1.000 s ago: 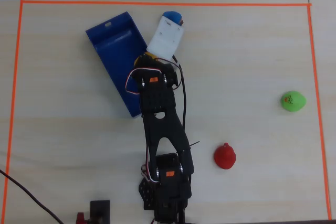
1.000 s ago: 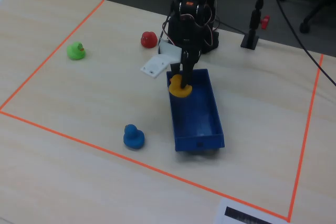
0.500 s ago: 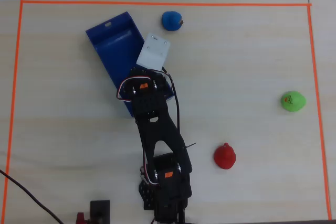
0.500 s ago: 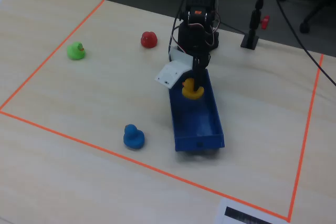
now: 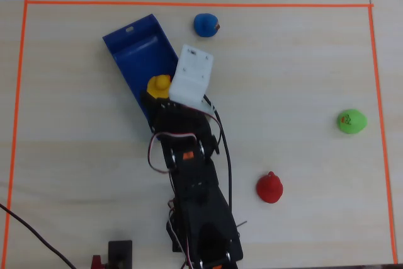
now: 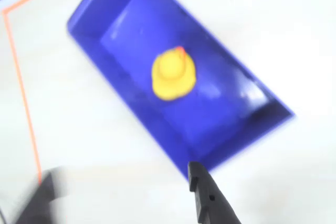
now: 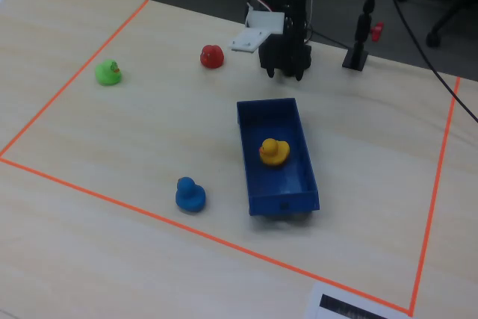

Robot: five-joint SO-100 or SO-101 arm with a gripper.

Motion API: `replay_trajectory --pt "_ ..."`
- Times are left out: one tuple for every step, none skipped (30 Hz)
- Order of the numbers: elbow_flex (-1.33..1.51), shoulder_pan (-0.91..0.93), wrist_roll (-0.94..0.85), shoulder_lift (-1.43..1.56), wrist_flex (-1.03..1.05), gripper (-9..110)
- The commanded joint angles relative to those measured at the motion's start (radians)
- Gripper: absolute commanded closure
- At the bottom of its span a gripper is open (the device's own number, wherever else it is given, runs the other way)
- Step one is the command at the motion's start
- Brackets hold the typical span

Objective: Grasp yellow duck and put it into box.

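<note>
The yellow duck (image 5: 158,84) (image 6: 174,73) (image 7: 274,152) sits upright on the floor of the dark-blue box (image 5: 135,48) (image 6: 131,24) (image 7: 284,203), near its middle. It is free of the gripper. In the wrist view my gripper (image 6: 121,172) hangs above the box's near end. It is open and empty, with one dark finger (image 6: 206,195) sharp and the other blurred at the lower left. The arm (image 5: 192,168) (image 7: 285,31) is folded back toward its base, and its white block (image 5: 192,77) overhangs the box's edge in the overhead view.
A blue duck (image 5: 205,24) (image 7: 190,194) lies beside the box. A red duck (image 5: 269,188) (image 7: 212,56) is near the arm's base, and a green duck (image 5: 351,121) (image 7: 109,72) lies near the orange tape border (image 5: 189,4). A black stand (image 7: 358,50) rises beside the arm.
The gripper carried the yellow duck over the box, opened and let it go. The duck now rests in the box, and the arm has drawn back and up toward its base.
</note>
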Motion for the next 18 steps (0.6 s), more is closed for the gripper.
replay_trajectory --pt "0.370 0.037 -0.103 0.465 0.031 101" --pt "0.468 0.064 -0.144 0.537 0.025 101" --pt "0.561 0.094 -0.172 0.597 0.011 101" --pt "0.647 0.121 -0.190 0.646 -0.009 101" --pt "0.724 0.144 -0.201 0.690 -0.035 101" --pt "0.796 0.164 -0.212 0.723 -0.063 101" --pt "0.853 0.181 -0.216 0.723 -0.094 101" --pt "0.904 0.193 -0.222 0.723 -0.123 101" --pt "0.942 0.202 -0.229 0.723 -0.141 101" --pt "0.942 0.213 -0.225 0.723 -0.110 101" --pt "0.942 0.206 -0.225 0.723 -0.075 101" --pt "0.942 0.198 -0.227 0.723 -0.041 101" --pt "0.943 0.189 -0.233 0.723 -0.002 101" --pt "0.943 0.173 -0.247 0.723 0.026 101" --pt "0.943 0.172 -0.238 0.723 0.026 101" --pt "0.943 0.172 -0.236 0.723 0.026 101" --pt "0.943 0.175 -0.236 0.723 0.026 101" --pt "0.943 0.176 -0.235 0.723 0.026 101"
